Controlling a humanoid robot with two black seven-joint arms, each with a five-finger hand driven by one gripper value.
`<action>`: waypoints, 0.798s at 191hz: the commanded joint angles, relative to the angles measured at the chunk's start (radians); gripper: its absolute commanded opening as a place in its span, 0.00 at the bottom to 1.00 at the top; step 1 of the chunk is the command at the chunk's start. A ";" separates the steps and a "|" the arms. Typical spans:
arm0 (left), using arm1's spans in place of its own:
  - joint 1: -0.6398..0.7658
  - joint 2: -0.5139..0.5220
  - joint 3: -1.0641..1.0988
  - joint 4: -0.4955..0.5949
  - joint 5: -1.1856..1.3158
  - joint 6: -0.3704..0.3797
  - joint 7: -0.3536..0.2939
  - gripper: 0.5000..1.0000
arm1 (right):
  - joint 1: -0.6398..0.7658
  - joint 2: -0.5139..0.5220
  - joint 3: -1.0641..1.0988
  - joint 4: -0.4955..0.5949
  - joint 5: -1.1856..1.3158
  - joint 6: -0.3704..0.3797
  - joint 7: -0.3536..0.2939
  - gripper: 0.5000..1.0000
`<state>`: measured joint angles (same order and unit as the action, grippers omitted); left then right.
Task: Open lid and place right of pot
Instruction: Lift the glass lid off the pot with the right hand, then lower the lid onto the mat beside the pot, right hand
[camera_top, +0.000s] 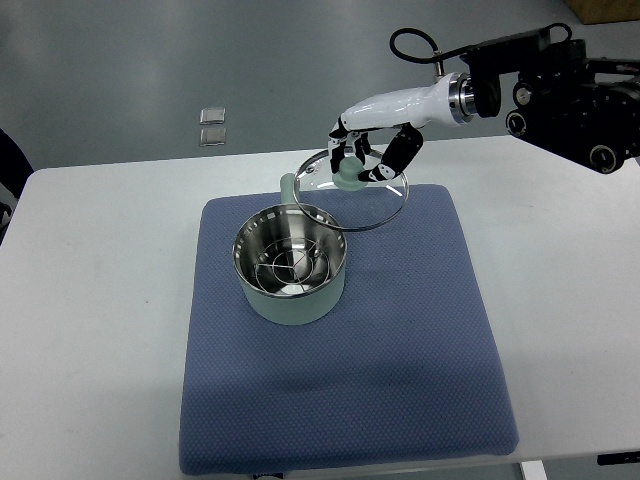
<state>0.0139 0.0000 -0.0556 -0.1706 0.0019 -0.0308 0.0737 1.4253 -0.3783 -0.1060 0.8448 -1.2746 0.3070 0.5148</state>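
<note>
The pale green pot (292, 268) stands open on the blue mat (420, 340), its steel inside and wire rack showing, so the opening part looks done. Behind it and to the right, the right hand (362, 158) pinches the knob of the glass lid (360, 190), held tilted above the mat's far edge. Left to do, as I judge it: lowering the lid onto the mat right of the pot and letting go.

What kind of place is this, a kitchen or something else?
Probably a robot lab or test room, not a kitchen: a plain white table on a bare grey floor, a blue padded mat laid as a work surface, and the right hand holding a round glass lid beside a pale green steel-lined pot.
</note>
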 joint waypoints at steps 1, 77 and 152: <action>-0.003 0.000 0.000 -0.001 0.000 0.000 0.000 1.00 | -0.035 -0.030 0.003 0.000 0.001 -0.008 0.005 0.00; -0.003 0.000 0.000 -0.001 0.000 0.000 0.000 1.00 | -0.160 -0.088 0.104 0.000 -0.002 -0.019 0.017 0.00; -0.003 0.000 0.000 -0.001 0.000 0.000 0.000 1.00 | -0.281 -0.070 0.101 -0.012 -0.019 -0.092 0.017 0.00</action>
<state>0.0105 0.0000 -0.0552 -0.1720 0.0015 -0.0305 0.0736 1.1685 -0.4532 -0.0022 0.8356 -1.2899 0.2322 0.5326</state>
